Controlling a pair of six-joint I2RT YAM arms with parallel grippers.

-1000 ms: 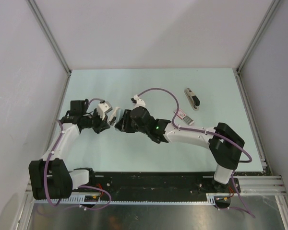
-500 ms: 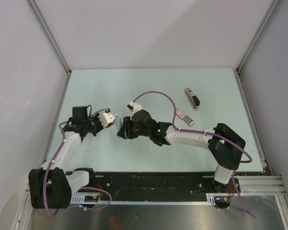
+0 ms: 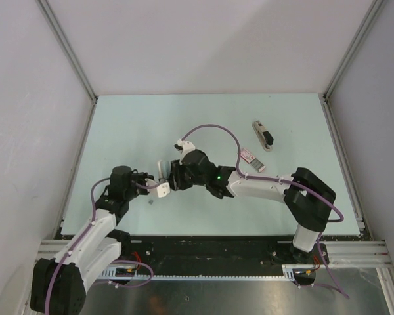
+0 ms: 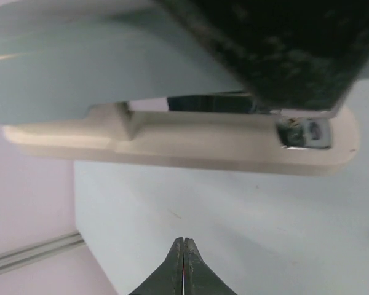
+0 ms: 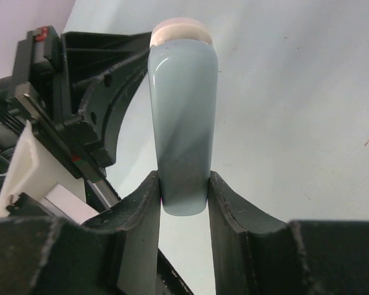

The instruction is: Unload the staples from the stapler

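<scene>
Between right jaws, glossy rounded stapler (image 5: pixel 178 123)

I'd call this a robotics lab, a small enclosed test cell. Plain pale wall panels (image 3: pixel 203 46) close in three sides, joined by bare aluminium posts (image 3: pixel 66 49) at the corners. The counter (image 3: pixel 131 125) is a flat mint-green sheet. A left arm (image 3: pixel 92 230) and a right arm (image 3: pixel 266 187), both white and black, are bolted to a black base plate (image 3: pixel 210 248) at its near edge. Purple cables (image 3: pixel 213 126) loop loose around them, and a green status light (image 3: pixel 218 176) glows on the right one. Slotted metal rail (image 3: pixel 354 252) runs along the front.
</scene>
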